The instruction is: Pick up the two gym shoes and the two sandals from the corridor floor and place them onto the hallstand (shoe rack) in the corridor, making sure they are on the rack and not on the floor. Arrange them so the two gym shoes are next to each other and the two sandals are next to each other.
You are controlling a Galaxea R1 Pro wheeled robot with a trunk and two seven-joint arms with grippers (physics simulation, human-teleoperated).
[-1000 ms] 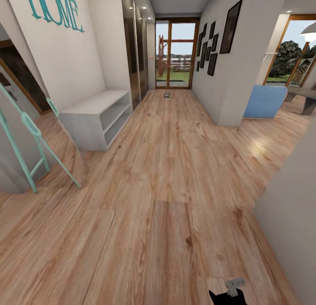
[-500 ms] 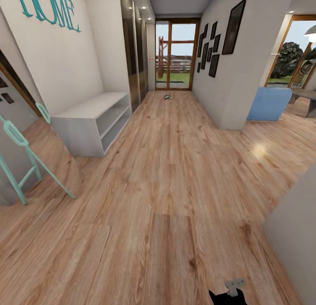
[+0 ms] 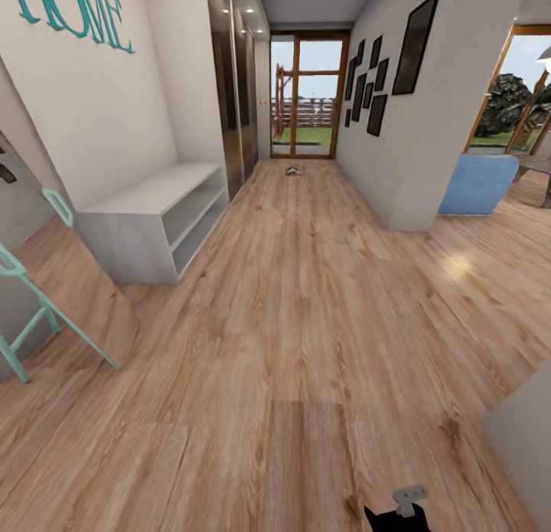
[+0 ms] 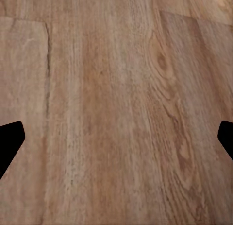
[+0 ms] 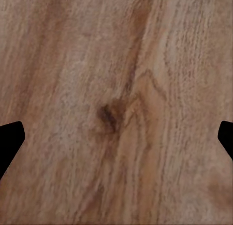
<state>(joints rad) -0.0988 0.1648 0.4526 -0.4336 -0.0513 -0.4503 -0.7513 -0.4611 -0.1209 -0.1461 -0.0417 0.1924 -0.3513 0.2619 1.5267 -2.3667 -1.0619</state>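
The left gripper [image 4: 116,137] hangs over the light-brown wood-grain plank corridor floor [image 3: 306,302], fingers spread wide and empty; the right gripper [image 5: 116,137] likewise, above a dark knot. Far down the corridor, by the glazed wooden door [image 3: 308,96], small shoes [image 3: 293,169] lie on the planks, too small to identify. A plain low white shelf unit [image 3: 153,210] stands against the left wall.

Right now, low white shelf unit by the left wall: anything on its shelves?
Empty, as far as shown. The white shelf unit has bare open shelves and a bare top in the head view; its far end is too foreshortened to check.
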